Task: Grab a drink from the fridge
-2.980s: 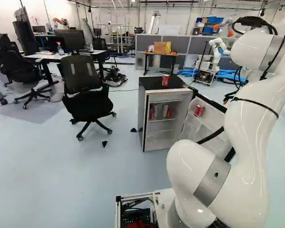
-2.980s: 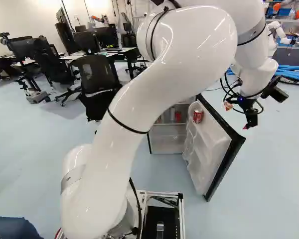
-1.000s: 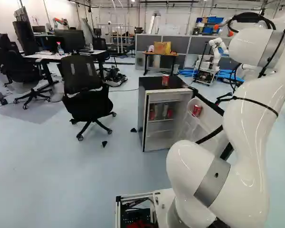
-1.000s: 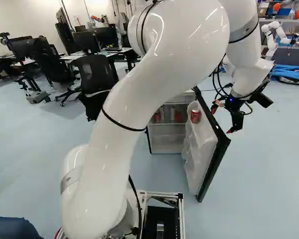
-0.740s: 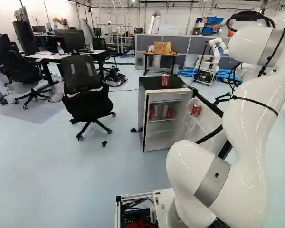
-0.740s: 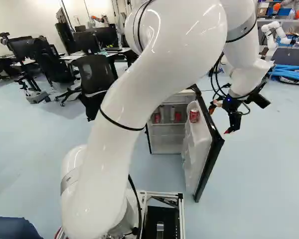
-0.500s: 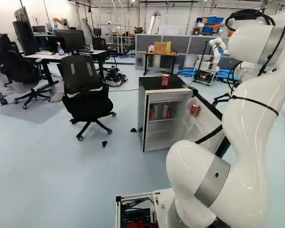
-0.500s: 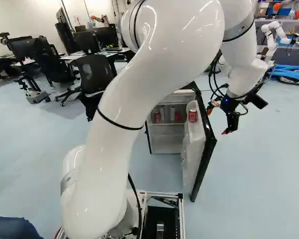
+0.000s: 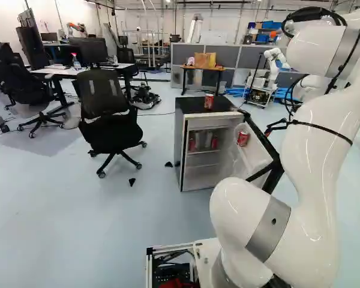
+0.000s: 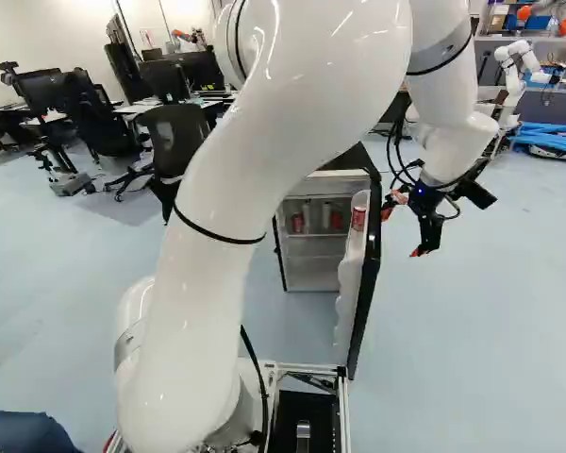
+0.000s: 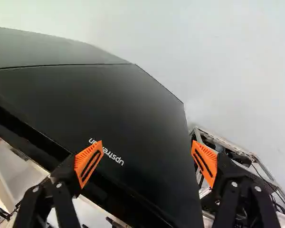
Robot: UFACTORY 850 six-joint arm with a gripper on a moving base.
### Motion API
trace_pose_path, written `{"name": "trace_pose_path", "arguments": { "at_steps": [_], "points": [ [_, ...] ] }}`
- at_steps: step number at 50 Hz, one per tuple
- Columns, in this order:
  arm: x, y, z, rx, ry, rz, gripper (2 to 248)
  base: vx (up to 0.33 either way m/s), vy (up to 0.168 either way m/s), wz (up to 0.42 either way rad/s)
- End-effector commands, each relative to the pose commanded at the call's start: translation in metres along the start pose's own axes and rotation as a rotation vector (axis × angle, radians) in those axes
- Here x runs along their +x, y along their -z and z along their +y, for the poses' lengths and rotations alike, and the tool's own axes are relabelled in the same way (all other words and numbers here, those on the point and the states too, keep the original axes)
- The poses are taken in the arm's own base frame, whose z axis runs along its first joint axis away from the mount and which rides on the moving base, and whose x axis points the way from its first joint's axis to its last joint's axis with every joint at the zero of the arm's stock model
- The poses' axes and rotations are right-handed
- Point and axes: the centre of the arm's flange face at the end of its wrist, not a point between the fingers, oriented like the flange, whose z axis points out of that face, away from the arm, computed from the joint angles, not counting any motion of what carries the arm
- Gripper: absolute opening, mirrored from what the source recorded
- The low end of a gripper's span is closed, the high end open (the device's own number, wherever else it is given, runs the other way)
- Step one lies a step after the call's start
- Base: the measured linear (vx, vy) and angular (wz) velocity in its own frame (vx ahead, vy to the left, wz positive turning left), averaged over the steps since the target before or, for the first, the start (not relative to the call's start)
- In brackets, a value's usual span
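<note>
My gripper [image 10: 403, 232] is open beside the outer side of the fridge door [image 10: 367, 283] in the right base view; whether it touches is unclear. In the wrist view the gripper [image 11: 146, 164] has wide-parted fingers over the door's black outer face [image 11: 128, 104], with nothing gripped. The fridge [image 9: 180, 141] stands with its door swung out. A red can [image 9: 243, 138] sits in the door's upper rack. On an inner shelf are a red can [image 9: 192, 144], a silver can [image 9: 202, 143] and another red can [image 9: 213, 143]. One more red can [image 9: 209, 102] stands on the fridge top.
An office chair [image 9: 102, 108] stands beside the fridge in the left base view. Behind are a desk [image 9: 114, 68], a small table [image 9: 219, 69] with a box, and another robot [image 9: 276, 60] by blue hoses. The base's frame [image 10: 344, 415] lies below the door.
The fridge door has swung inward, towards the fridge's opening, carrying its can along. My arm and gripper have moved the same way, leftward in the right base view. The base has stayed put.
</note>
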Motion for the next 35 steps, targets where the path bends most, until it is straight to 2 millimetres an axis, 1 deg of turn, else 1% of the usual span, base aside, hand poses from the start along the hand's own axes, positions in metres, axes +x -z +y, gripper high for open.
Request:
{"name": "trace_pose_path", "arguments": {
  "at_steps": [35],
  "points": [
    [-0.043,-0.007,-0.011,-0.013,0.025,-0.070,247,0.000,0.000,0.000]
  ]
}}
